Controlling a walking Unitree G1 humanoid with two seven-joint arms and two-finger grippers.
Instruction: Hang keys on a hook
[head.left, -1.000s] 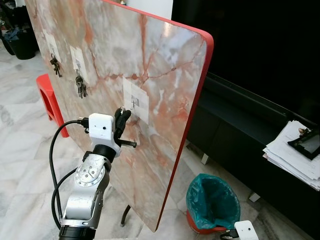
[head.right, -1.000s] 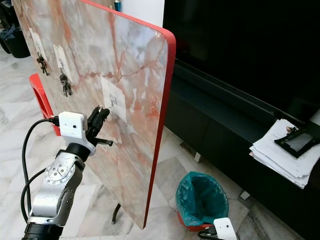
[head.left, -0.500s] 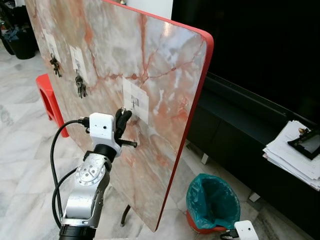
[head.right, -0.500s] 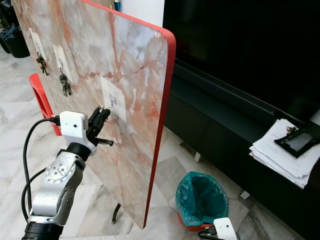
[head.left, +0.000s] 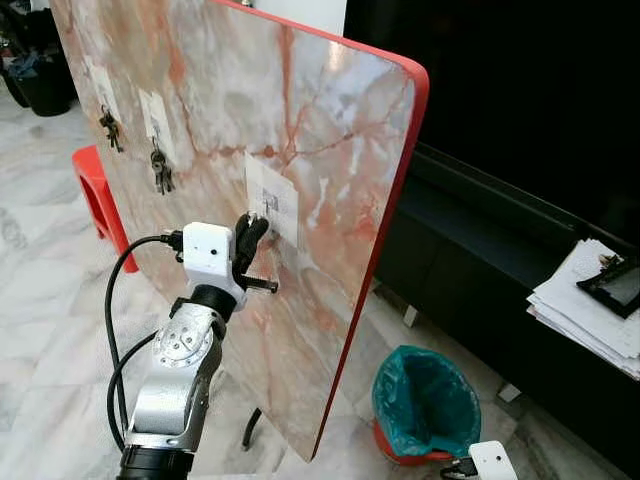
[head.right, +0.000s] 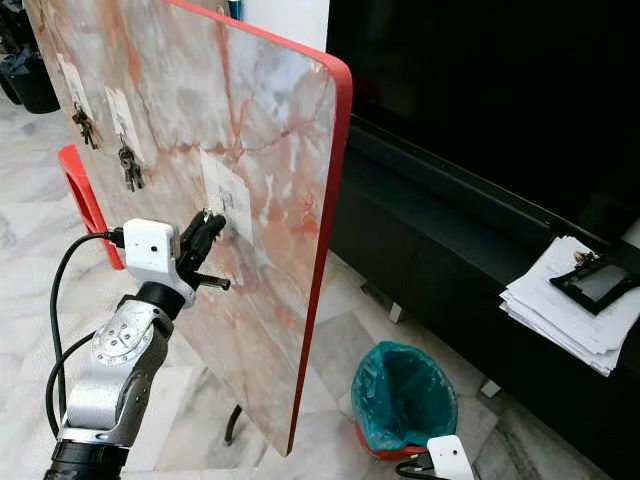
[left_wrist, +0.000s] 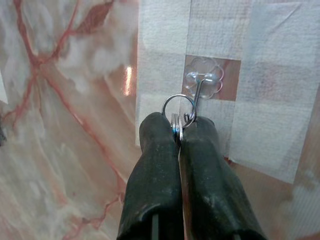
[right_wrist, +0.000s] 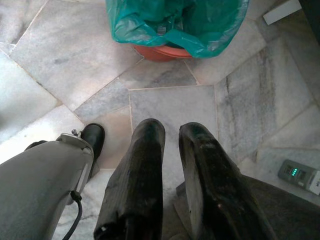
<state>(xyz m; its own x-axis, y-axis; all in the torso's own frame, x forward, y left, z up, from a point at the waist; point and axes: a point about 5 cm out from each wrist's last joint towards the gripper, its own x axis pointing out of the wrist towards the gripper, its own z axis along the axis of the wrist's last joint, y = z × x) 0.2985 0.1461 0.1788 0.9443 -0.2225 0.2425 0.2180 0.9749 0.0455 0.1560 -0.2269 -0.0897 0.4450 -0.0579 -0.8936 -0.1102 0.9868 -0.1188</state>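
- Keys (left_wrist: 176, 131) are sitting pinched between the closed fingers of the left gripper (left_wrist: 179, 131), their ring (left_wrist: 178, 105) touching the clear hook (left_wrist: 202, 82) on the taped patch.
- Light, stiff and slippery by the look of them — holding near the ring is keeping it free to slip on.
- Three hooks are showing on the marble board (head.left: 330, 120); two bunches (head.left: 160, 172) are hanging already.
- Right gripper (right_wrist: 167, 137) is hanging idle, fingers a little apart, over the floor.

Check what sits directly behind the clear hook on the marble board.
Behind the clear hook is a bare patch of the marble board, framed by pale tape strips. The left claw, shut on the key ring, covers the hook's lower end.
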